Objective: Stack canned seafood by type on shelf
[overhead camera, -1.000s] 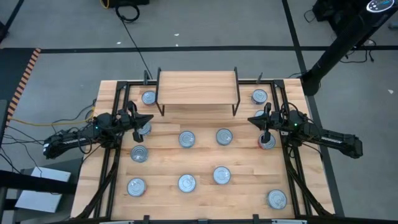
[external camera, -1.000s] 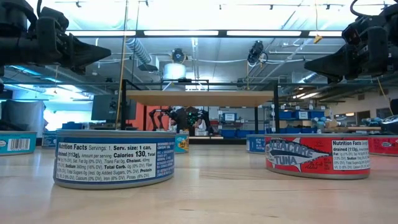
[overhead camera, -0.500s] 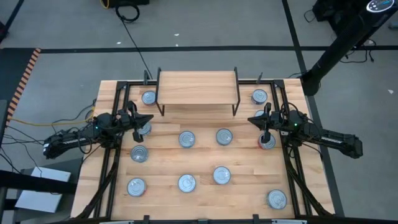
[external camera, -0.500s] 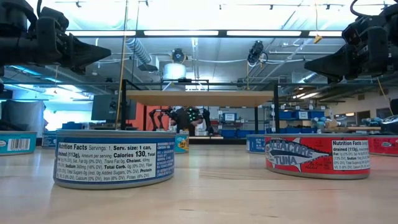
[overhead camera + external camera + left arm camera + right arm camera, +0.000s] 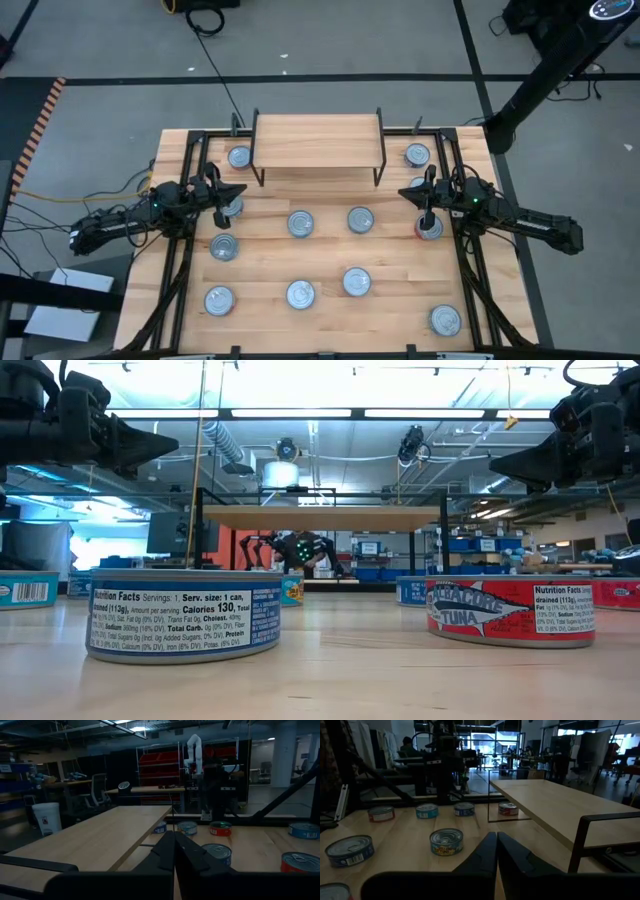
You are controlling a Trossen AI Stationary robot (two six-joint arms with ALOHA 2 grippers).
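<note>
Fingers of both grippers are pressed together with nothing between them: the left gripper hovers above the left side of the slatted wooden table, and the right gripper hovers above the right side, their tips pointing toward each other.

In the high view, the near row holds four short round silver-topped tins, among them one at the near-left corner and one at the near-right corner. Farther in, two tins sit side by side near the table's middle, between the two grippers. A red-labelled tin lies just under the right arm, and another tin lies beside the left arm.

In the low view, a blue-labelled tin and a red tuna tin stand closest.

At the far edge stands the low shelf with a light wood plank top and thin black legs, its top bare, with one tin beside its left end and one beside its right.
</note>
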